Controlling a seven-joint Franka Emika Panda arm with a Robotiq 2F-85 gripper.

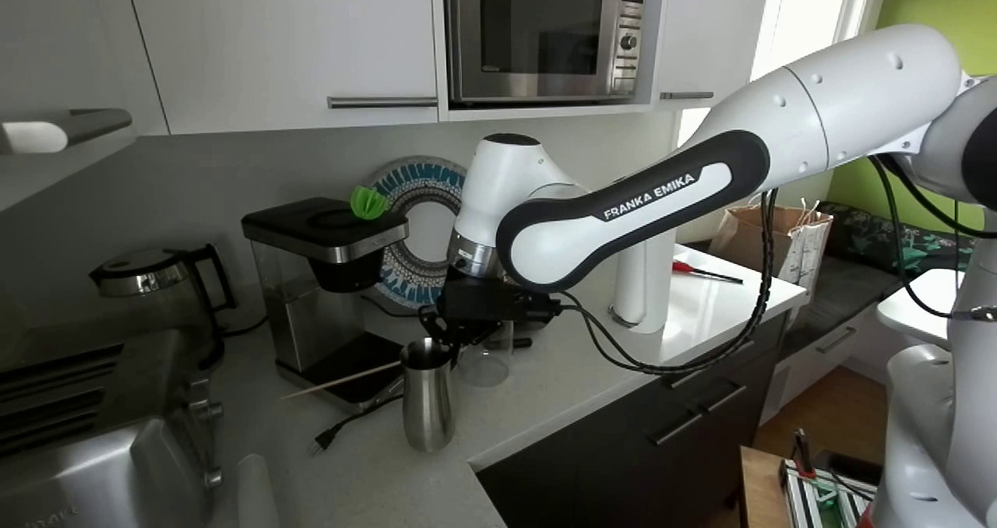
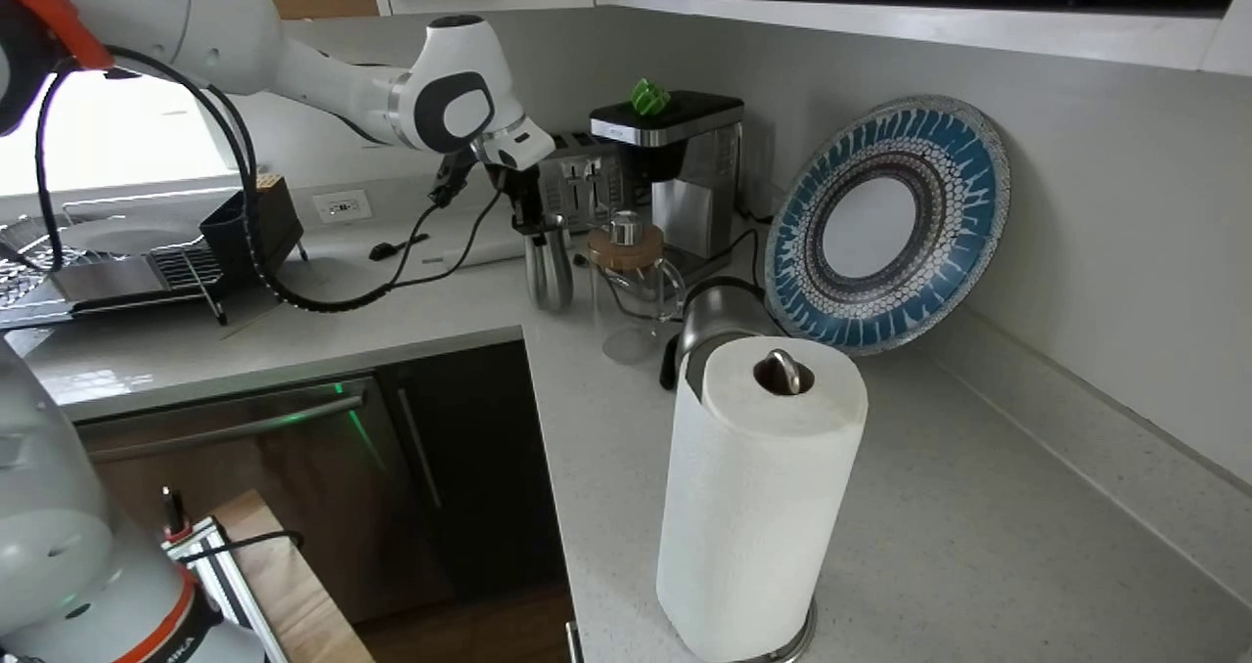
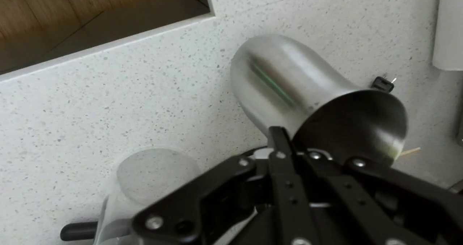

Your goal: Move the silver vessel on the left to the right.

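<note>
Leftmost in an exterior view, the toaster point(image 1: 109, 434) stands on the worktop point(image 1: 366, 485), with the kettle point(image 1: 148, 279) behind it towards the back edge and the coffee machine point(image 1: 311, 318) further along that edge. Next comes the silver cup point(image 1: 428, 405), just beside the worktop's inner front corner; whether its base touches the surface, I cannot tell. The end effector point(image 3: 293, 144) is nearly closed, pinching the cup's rim. Rightward are a glass jug point(image 1: 484, 366) and, near the front edge, a paper towel roll point(image 1: 648, 283)

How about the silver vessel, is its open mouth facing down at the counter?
No, an exterior view shows the silver vessel with its open mouth facing up.
</note>
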